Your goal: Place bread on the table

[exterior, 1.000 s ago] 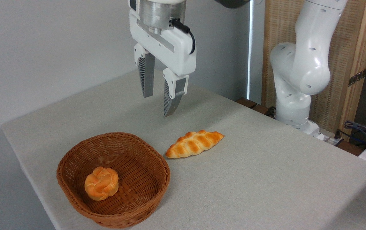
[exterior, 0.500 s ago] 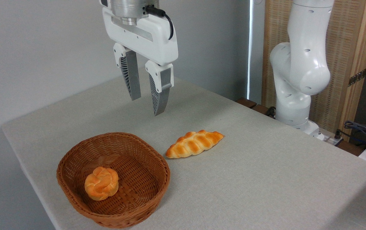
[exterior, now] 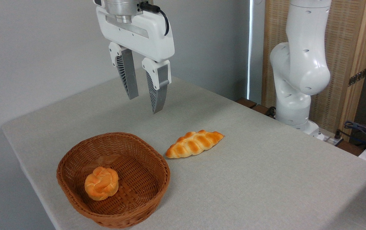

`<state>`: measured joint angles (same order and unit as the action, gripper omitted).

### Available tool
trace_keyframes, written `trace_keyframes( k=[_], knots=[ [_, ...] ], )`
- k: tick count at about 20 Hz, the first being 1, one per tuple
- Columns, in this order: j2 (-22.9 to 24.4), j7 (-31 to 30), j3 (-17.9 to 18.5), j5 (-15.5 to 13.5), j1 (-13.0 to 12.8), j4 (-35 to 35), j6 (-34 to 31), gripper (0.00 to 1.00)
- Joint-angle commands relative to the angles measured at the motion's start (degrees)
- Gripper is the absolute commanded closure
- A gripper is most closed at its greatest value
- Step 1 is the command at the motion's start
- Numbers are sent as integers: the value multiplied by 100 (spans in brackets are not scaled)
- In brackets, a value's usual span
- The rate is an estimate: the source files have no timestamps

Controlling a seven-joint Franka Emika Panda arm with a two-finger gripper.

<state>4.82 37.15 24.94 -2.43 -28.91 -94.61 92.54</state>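
A: Item one, braided bread loaf (exterior: 194,144). Location to be recorded.

B: Recorded as lying flat on the grey-beige tabletop (exterior: 266,179), just beside the right rim of the wicker basket (exterior: 74,188) and clear of it. No contact with the basket is seen. Long axis is set diagonally, one tapered end toward the basket, the other toward the robot base (exterior: 293,108).

A: Item two, gripper (exterior: 144,103). State to be entered.

B: Entered as empty, its two fingers parted by a wide gap, nothing held between them. It is hung well above the tabletop, behind the basket and up-left of the loaf, apart from both.

A: Item three, contents of the basket.

B: One small knotted roll (exterior: 101,183) is listed, resting on the basket floor. It is not the task's item.

A: Task status to be judged.

B: The placement is judged not yet done: the loaf is borne by the tabletop alone and has yet to be grasped. Grasping and placing it are judged left to do. No hazard to the loaf is noted from the gripper's present height.
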Motion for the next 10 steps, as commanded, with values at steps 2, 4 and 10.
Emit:
trace_keyframes(
  k=[2,4,10],
  knots=[
    [-69,-94,11,85,-45,153,-184,0],
    [-69,-85,11,85,-45,153,-184,0],
    [-122,-85,-7,76,-45,153,-184,0]
  ],
)
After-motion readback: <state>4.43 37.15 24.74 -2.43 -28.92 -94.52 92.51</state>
